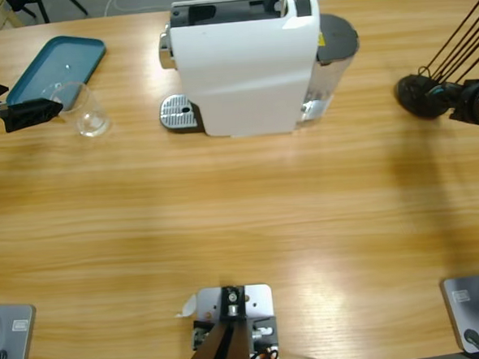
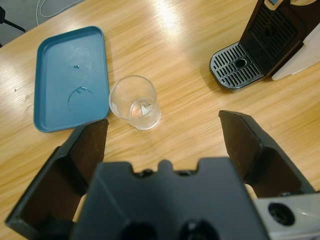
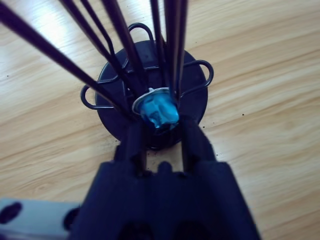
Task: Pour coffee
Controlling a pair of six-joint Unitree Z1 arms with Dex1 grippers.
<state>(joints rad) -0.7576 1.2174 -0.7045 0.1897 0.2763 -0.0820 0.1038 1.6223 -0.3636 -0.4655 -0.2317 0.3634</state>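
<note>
Wood table holds a big white coffee machine (image 1: pixel 249 65) at the far side. We keep our left gripper (image 2: pixel 162 132) wide open near the empty clear glass cup (image 2: pixel 135 102) beside the blue tray (image 2: pixel 70 75). Our right gripper (image 3: pixel 161 131) squeezes a blue coffee capsule (image 3: pixel 159 111) in the black wire rack (image 3: pixel 150 95). No coffee yet.

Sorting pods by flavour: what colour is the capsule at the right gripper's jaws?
Blue, with a silver rim: the capsule shows best in the right wrist view.

High view looks down; left wrist shares its glass (image 1: pixel 90 118), nearer.
</note>
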